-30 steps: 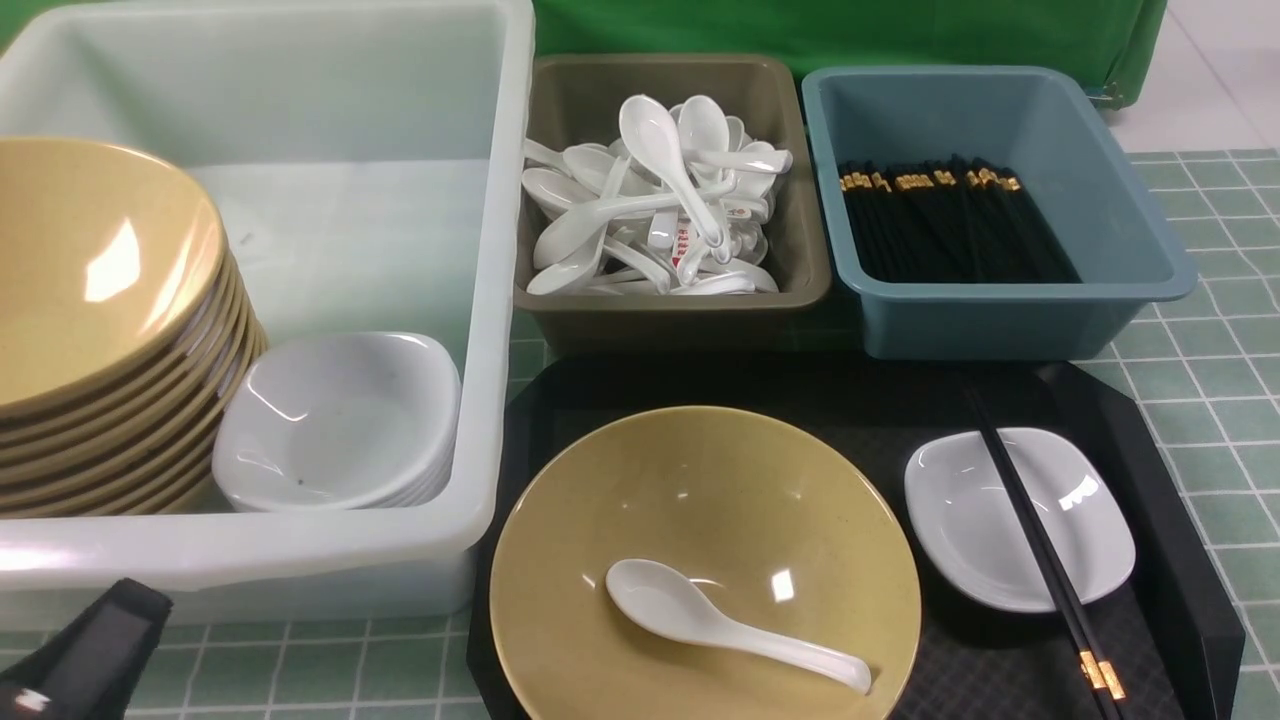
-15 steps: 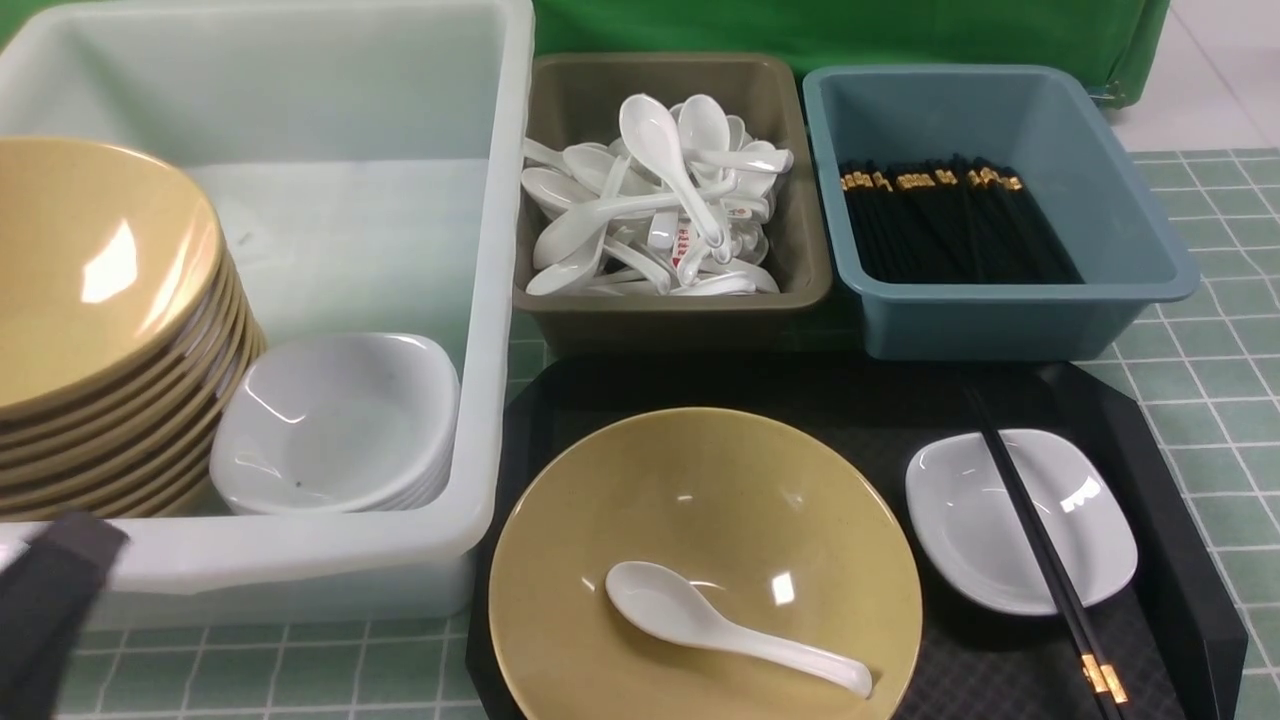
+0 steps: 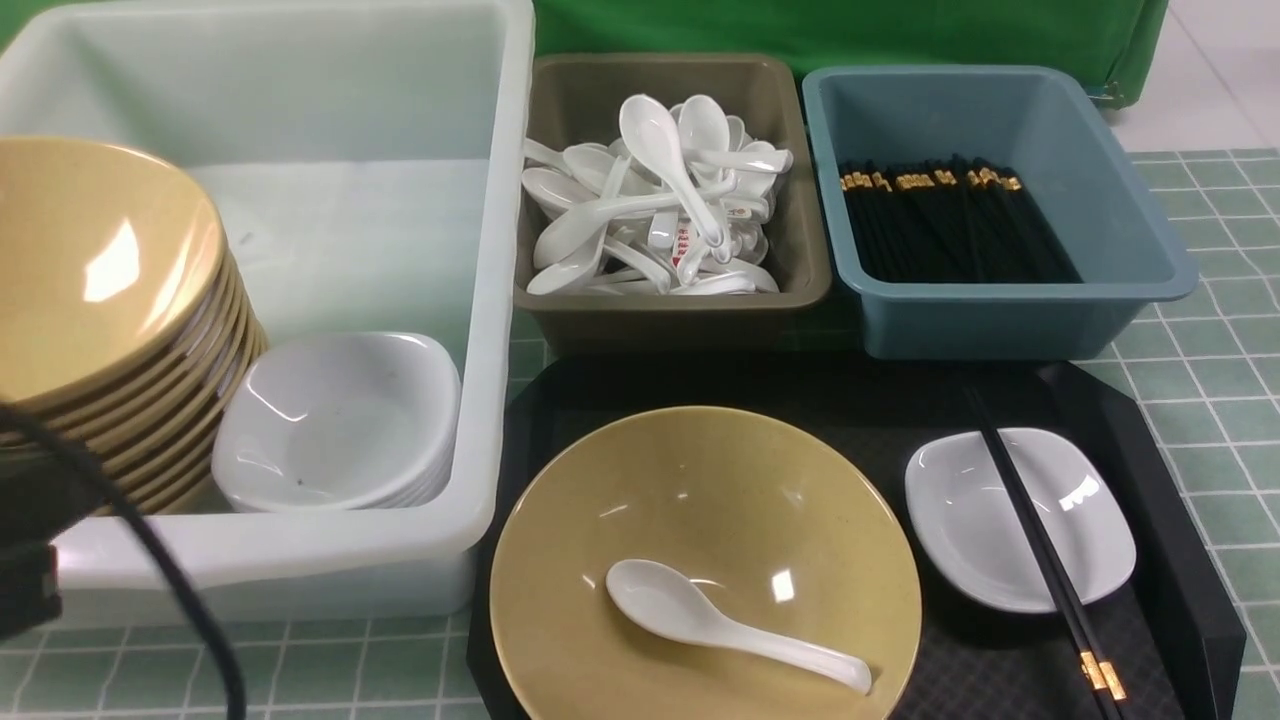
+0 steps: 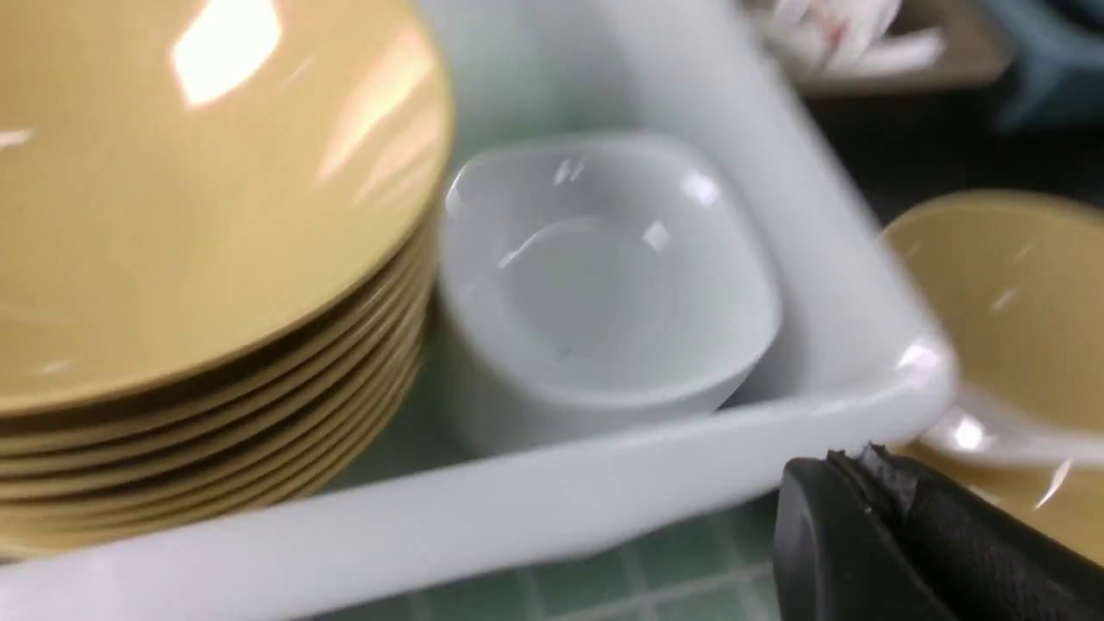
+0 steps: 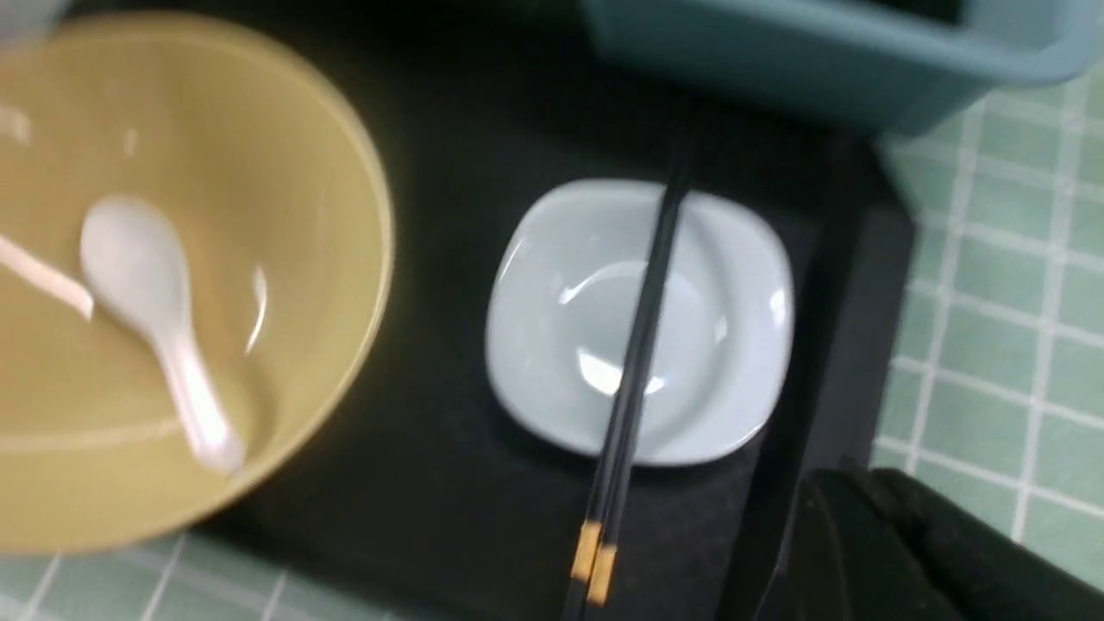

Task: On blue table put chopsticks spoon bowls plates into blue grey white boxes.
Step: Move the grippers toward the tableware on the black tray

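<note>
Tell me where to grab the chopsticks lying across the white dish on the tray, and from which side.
Take the chopsticks at their middle, where they bridge the hollow of the white dish, coming down from above and closing across the pair. There they likely sit clear of the surface; the gold-banded ends lie low on the black tray, with little room underneath.

Behind the work area a green cloth (image 3: 850, 30) is draped across most of the width in view. At its lower right end a small dark fitting (image 3: 1108, 96) is noted, possibly a foot or caster; it is too small to be identified. Beyond it a pale floor (image 3: 1220, 80) with a faint joint line is seen. The blue table (image 3: 1220, 380) is surfaced in pale green squares with white grid lines. Lighting is bright and even.
</note>
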